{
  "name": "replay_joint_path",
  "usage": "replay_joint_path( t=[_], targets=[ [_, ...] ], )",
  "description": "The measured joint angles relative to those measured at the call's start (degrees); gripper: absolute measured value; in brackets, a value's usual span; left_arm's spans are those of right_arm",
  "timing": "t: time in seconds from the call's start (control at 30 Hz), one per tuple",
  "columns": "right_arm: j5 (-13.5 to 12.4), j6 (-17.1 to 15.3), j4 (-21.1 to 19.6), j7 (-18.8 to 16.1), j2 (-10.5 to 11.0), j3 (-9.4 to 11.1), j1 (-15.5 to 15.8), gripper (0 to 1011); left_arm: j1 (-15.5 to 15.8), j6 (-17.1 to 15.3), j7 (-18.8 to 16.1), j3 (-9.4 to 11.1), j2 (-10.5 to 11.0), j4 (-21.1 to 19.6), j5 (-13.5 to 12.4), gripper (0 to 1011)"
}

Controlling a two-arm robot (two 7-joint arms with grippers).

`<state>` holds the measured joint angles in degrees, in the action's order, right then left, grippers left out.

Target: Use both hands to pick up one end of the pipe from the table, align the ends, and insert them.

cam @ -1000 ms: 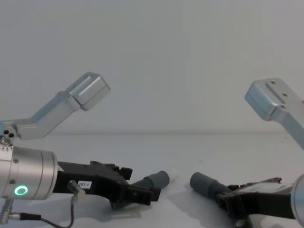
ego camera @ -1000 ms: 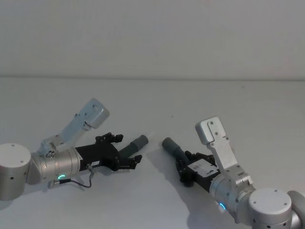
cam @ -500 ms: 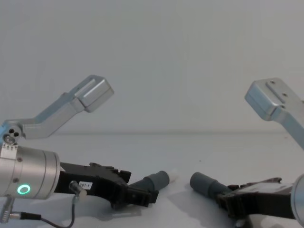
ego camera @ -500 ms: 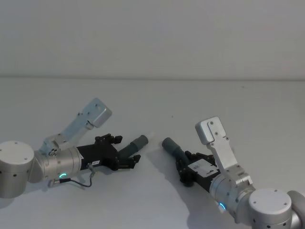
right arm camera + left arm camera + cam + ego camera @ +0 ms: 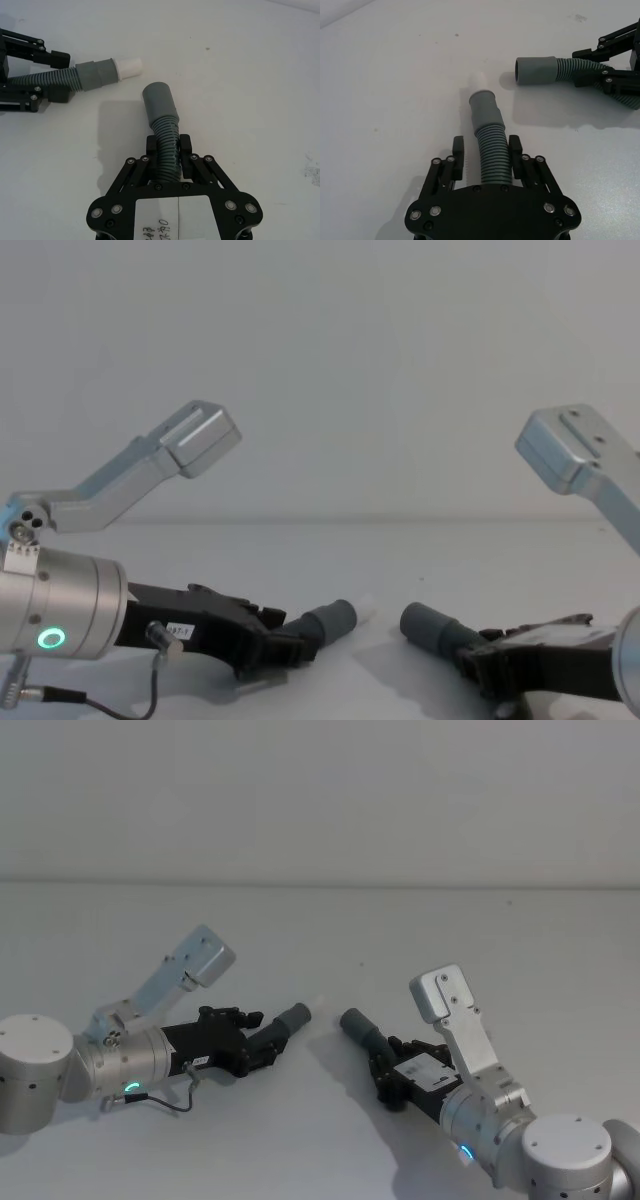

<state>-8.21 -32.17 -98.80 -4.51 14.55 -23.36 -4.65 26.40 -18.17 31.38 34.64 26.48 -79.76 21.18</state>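
dark grey ribbed plastic forms the straight hose piece [image 5: 290, 1018], which sits in the near half of the plain matte white table [image 5: 420, 935], a little toward its left edge. its smooth spigot collar [image 5: 484, 107] and thin white spigot [image 5: 480, 80] point toward the right edge, tilted slightly upward in the chest view. whether the piece touches the table i cannot tell. the black linkage-fingered left gripper [image 5: 486, 149] reaches in from the near left corner and straddles the ribs behind that collar. its fingers are narrowly spread: one lies against the ribs, the other just beside them with a sliver of white between.

the bent dark grey ribbed hose piece [image 5: 165, 135] is a little toward the right edge, pinched by its ribs between the fingers of the black right gripper [image 5: 168, 146]. its smooth hollow collar [image 5: 159, 102] is lifted off the table, a shadow under it, and faces the left edge. the spigot and the hollow collar are near each other but apart and not in line.

a white label [image 5: 180, 217] on the right gripper's back carries dark marks, partly out of view and unreadable. a small white sticker [image 5: 180, 629] on the left gripper's side bears printed digits too small to read.
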Motion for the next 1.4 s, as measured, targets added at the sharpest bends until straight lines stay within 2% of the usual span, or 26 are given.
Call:
replay_joint_path(
  t=[0.13, 0.17, 0.23, 0.27, 0.83, 1.1, 1.4],
  targets=[
    [0.0, 0.0, 0.0, 0.0, 0.0, 0.0, 0.0, 256, 0.0, -0.1, 0.0, 0.0, 0.0, 0.0, 0.0, 465],
    [0.0, 0.0, 0.0, 0.0, 0.0, 0.0, 0.0, 256, 0.0, -0.1, 0.0, 0.0, 0.0, 0.0, 0.0, 407],
    [0.0, 0.0, 0.0, 0.0, 0.0, 0.0, 0.0, 256, 0.0, -0.1, -0.1, 0.0, 0.0, 0.0, 0.0, 377],
    [0.0, 0.0, 0.0, 0.0, 0.0, 0.0, 0.0, 256, 0.0, -0.1, -0.1, 0.0, 0.0, 0.0, 0.0, 318],
    [0.0, 0.6, -0.2, -0.1, 0.1, 0.1, 0.1, 256, 0.1, 0.5, 0.0, 0.0, 0.0, 0.0, -0.4, 308],
    [1.2, 3.7, -1.4, -0.6, 1.3, 0.3, 0.3, 256, 0.4, 5.1, 1.4, -0.1, 0.6, 0.2, -1.7, 308],
    [3.8, 8.1, -3.5, -1.1, 3.8, 0.4, 0.8, 256, 1.5, 12.6, 4.4, 0.3, 1.9, 0.6, -4.1, 308]
  ],
)
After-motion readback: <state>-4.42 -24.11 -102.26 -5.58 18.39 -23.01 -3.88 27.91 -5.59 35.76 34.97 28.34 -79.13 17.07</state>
